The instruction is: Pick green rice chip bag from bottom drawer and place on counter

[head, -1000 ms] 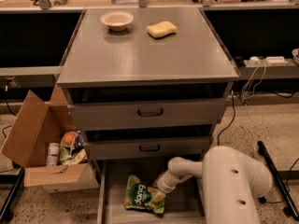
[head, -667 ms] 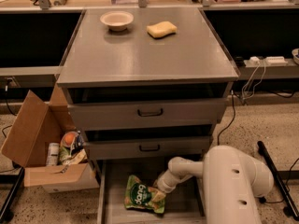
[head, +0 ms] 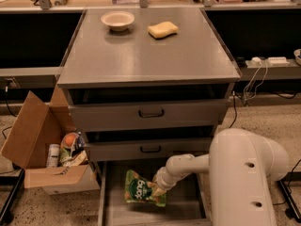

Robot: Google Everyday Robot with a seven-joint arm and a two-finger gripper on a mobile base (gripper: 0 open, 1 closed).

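1. The gripper has lifted the bag in the last second: the gripper (head: 158, 190) is still at the right edge of the green rice chip bag (head: 138, 189), and both are higher than before.
2. At far left, an open cardboard box (head: 33, 140) stands on the floor beside the cabinet, with orange and white packets (head: 70, 147) inside.
3. On the counter (head: 150, 65), a pale bowl (head: 117, 20) sits at the far left and a yellow sponge (head: 162, 29) just to its right, apart from it.
4. Below the counter, two gray drawer fronts (head: 150, 113) with black handles sit slightly pulled out.
5. The bottom drawer (head: 183, 199) is pulled out toward the near side, and the bag is inside it, left of centre.
6. The gripper touches the bag and is clamped on it.
7. The white arm (head: 244, 173) reaches in from the near right.
8. A white power strip (head: 270, 60) lies at far right.
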